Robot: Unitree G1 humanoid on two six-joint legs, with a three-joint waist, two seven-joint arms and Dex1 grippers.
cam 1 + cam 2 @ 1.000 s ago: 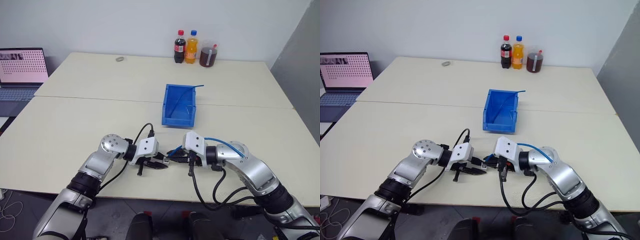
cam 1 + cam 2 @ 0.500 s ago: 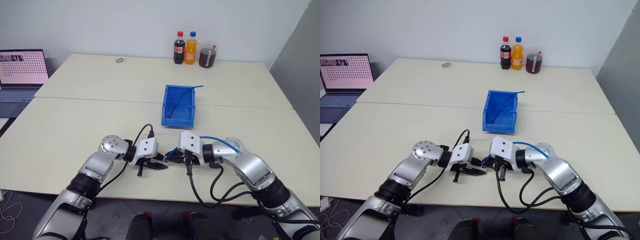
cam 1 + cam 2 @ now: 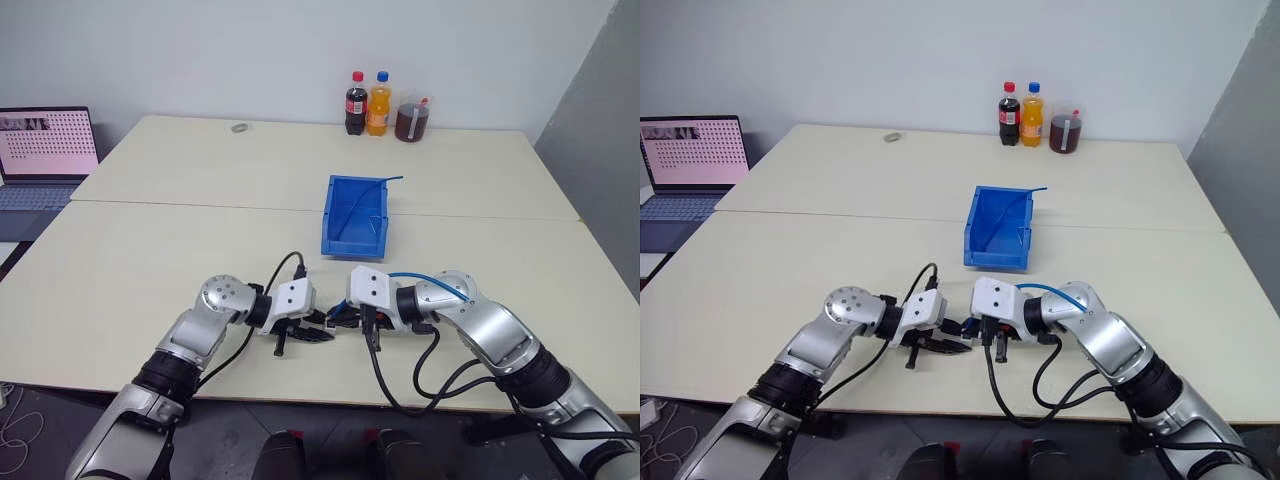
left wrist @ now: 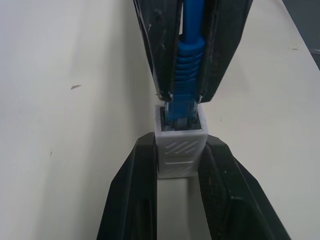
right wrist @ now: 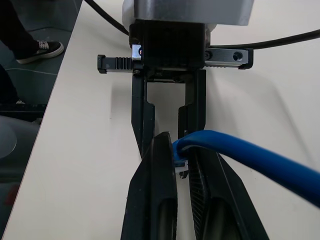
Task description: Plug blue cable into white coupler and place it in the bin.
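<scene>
My left gripper (image 4: 180, 145) is shut on the white coupler (image 4: 180, 155), a small ribbed block with its socket facing my right gripper (image 4: 184, 97). That one is shut on the ribbed boot of the blue cable (image 4: 186, 75), and the plug tip sits in the socket mouth. In the head views both grippers meet near the table's front edge, the left gripper (image 3: 318, 334) close to the right gripper (image 3: 336, 314). The cable (image 3: 425, 277) arcs back over my right wrist. The blue bin (image 3: 355, 246) stands open just beyond them.
A thin dark-blue strand (image 3: 386, 181) sticks out of the bin's far corner. Two bottles (image 3: 355, 100) and a jar (image 3: 410, 118) stand at the table's far edge. A laptop (image 3: 45, 150) sits at the far left. Black robot cables (image 3: 400, 375) hang under my right arm.
My right gripper has swung a little toward the left gripper, bringing the cable's plug with it. The left gripper has held still with the coupler.
</scene>
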